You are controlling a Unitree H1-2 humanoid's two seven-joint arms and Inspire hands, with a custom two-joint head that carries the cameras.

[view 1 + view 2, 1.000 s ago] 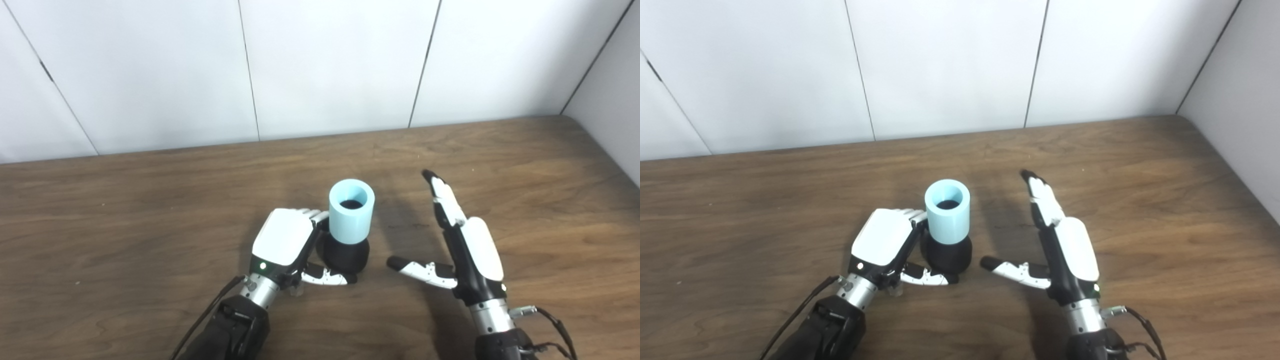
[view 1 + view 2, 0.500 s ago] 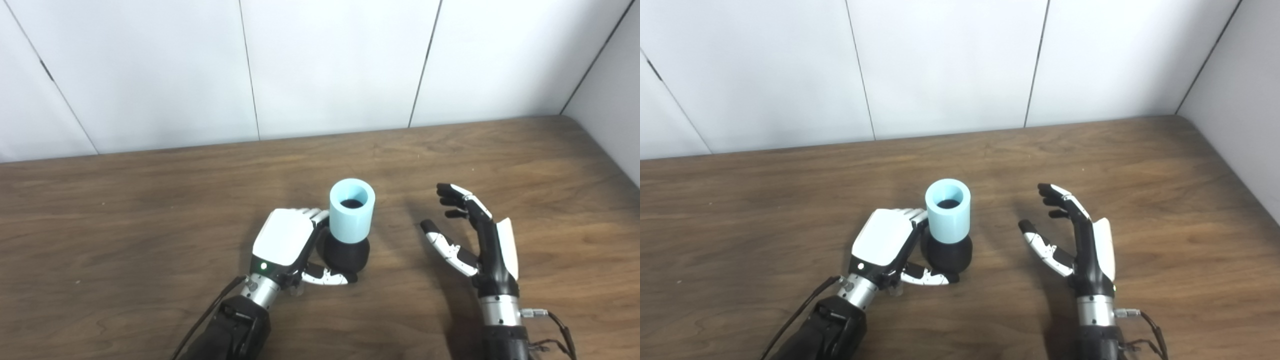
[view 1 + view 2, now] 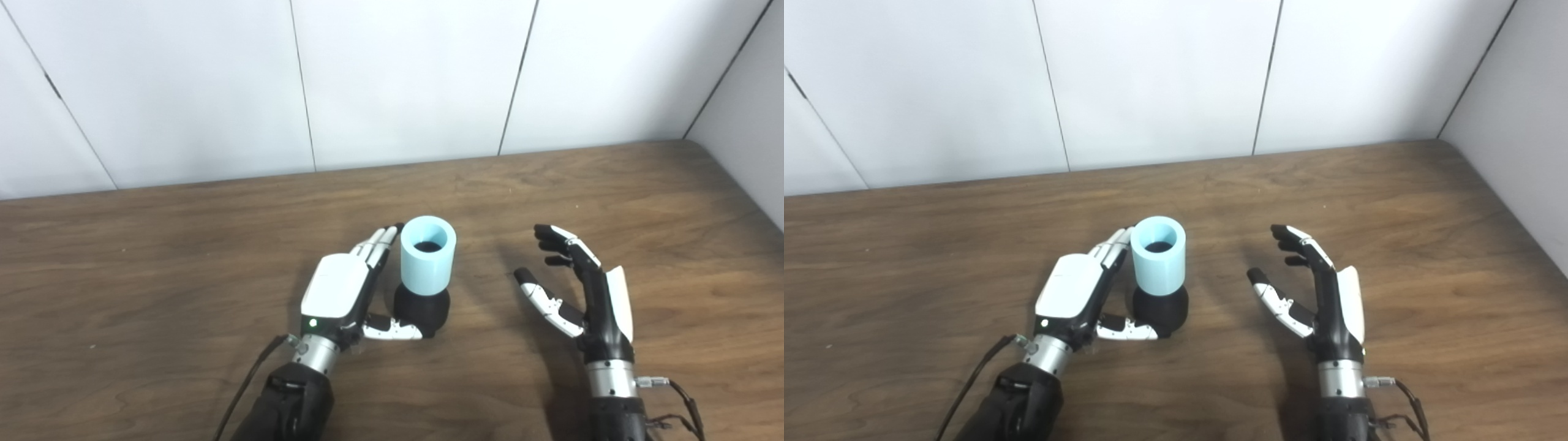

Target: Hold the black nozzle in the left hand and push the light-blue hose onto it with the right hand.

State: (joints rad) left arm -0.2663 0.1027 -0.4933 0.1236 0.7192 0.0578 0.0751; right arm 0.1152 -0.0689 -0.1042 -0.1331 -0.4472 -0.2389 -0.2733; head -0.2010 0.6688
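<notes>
The light-blue hose sits upright on the black nozzle, just right of the left hand, whose fingers are spread and holding nothing. The right hand, also spread and empty, stands well apart to their right on the bench.

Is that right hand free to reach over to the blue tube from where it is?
Probably yes. The right hand is open and holds nothing, and only bare table lies between it and the light-blue hose, whose right side is uncovered.
</notes>
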